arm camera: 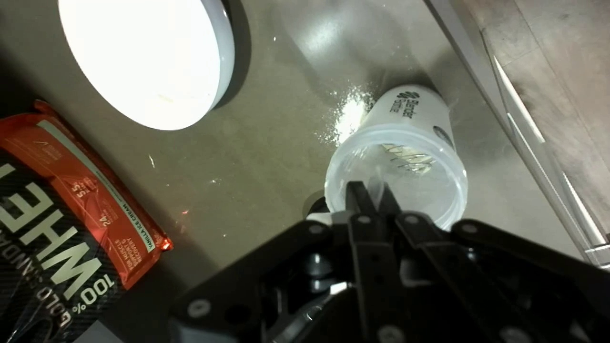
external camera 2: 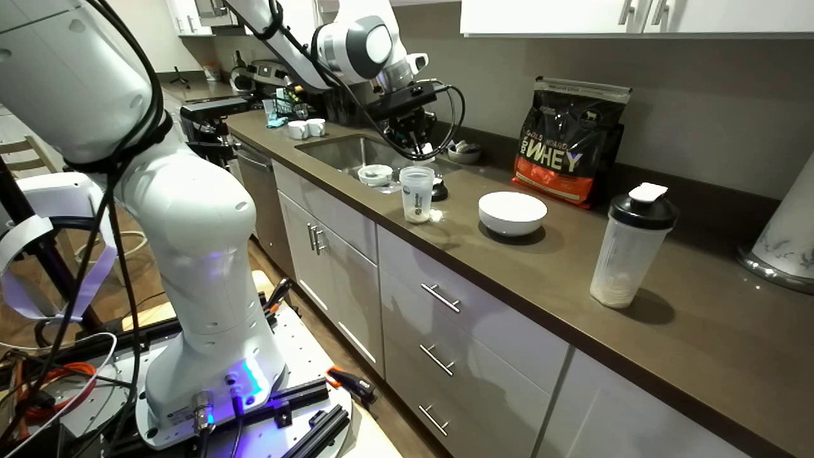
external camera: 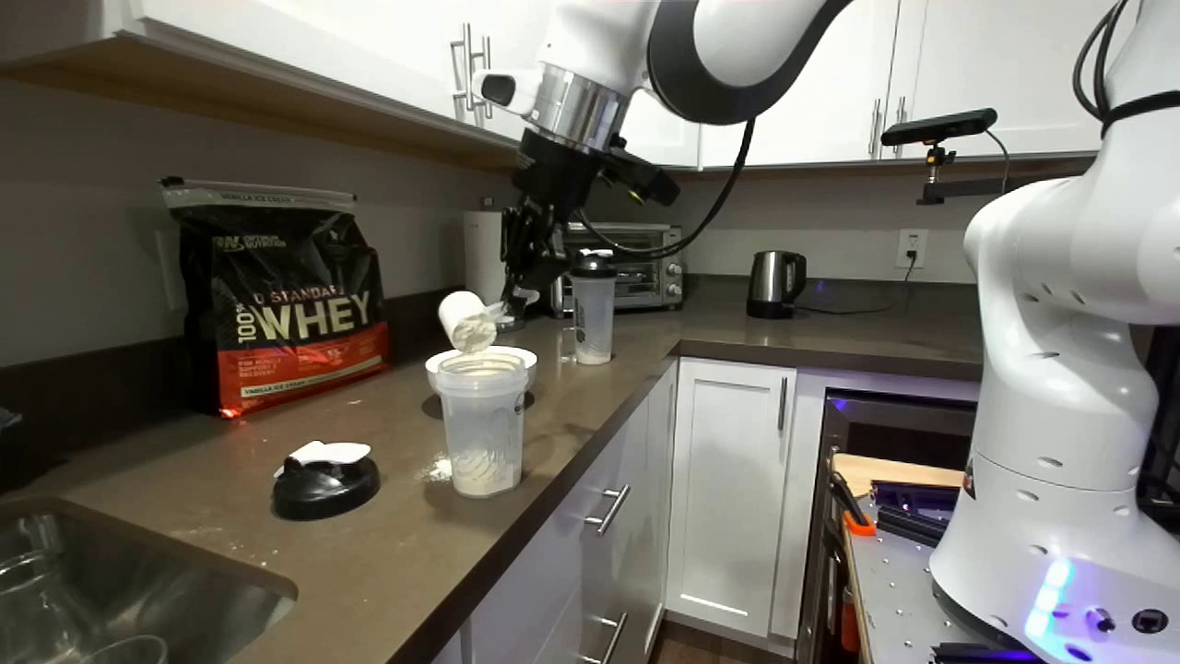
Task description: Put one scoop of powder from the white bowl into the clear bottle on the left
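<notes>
Pincer holds tilted scoop (powder showing) — over clear bottle.

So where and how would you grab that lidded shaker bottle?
I'd probably take the shaker bottle by its middle, level from the counter edge: it stands upright, slimmer there than at its lid, with the white roll nearer the wall.

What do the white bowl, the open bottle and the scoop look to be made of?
White bowl: smooth, opaque white, perhaps glazed ceramic from its clean, even wall, though plastic is possible.
Open bottle: likely translucent, slightly frosted plastic; powder shows through its wall.
Scoop: smooth, plain white, probably plastic, as it shows no metallic shine.
</notes>
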Robot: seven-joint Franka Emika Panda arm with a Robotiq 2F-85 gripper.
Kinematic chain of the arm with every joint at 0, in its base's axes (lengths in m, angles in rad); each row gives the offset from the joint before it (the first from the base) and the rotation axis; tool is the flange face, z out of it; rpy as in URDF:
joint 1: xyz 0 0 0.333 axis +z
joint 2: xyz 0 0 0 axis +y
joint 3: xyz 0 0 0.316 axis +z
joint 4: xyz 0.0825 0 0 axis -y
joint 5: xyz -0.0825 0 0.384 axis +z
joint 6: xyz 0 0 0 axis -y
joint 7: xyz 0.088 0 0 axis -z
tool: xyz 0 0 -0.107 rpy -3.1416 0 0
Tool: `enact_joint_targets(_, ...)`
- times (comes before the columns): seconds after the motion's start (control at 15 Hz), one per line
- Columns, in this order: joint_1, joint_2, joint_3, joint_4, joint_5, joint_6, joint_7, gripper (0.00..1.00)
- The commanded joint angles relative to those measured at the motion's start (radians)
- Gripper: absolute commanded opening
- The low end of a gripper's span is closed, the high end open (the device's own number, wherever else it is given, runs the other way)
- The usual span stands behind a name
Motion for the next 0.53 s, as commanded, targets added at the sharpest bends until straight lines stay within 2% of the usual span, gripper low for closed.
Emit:
enact_joint_targets(0.0, -0.018, -0.028, 0.021, -0.033, -0.063, 0.044, 0.059, 0.01)
enact_joint_targets(0.47, -0.035, -0.005, 0.019, -0.021, -0.117, 0.050, 0.096, 0.01)
